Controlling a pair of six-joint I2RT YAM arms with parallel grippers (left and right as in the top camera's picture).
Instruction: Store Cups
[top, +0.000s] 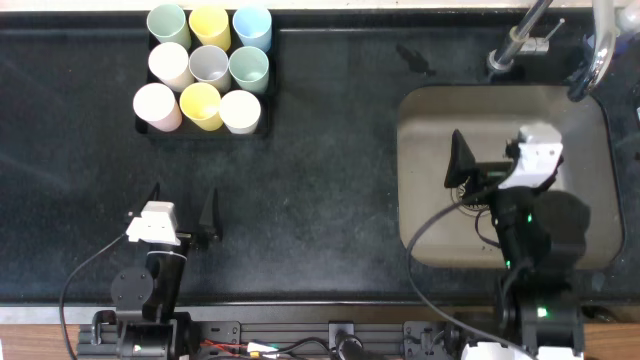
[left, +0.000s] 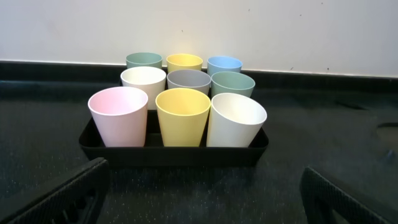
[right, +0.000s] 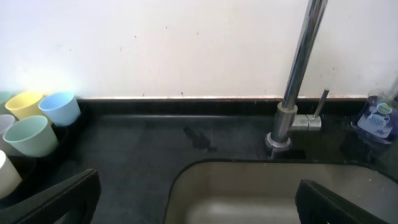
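Note:
A black tray (top: 146, 128) at the back left of the dark counter holds several cups in three rows: green, yellow and blue at the back, white, grey and green in the middle, pink (left: 118, 115), yellow (left: 182, 116) and white (left: 235, 121) at the front. The front white cup leans slightly. My left gripper (top: 183, 206) is open above the counter in front of the tray, some way short of it, facing the cups (left: 202, 205). My right gripper (top: 468, 185) is open over the sink (top: 590, 110), holding nothing (right: 202, 208). The tray's right-hand cups (right: 31, 135) show at the edge of the right wrist view.
The steel sink is set into the counter at the right. A faucet (top: 520, 35) stands behind it, seen upright in the right wrist view (right: 292, 106). A blue soap bottle (right: 379, 118) sits by the wall. Bare counter lies between tray and sink.

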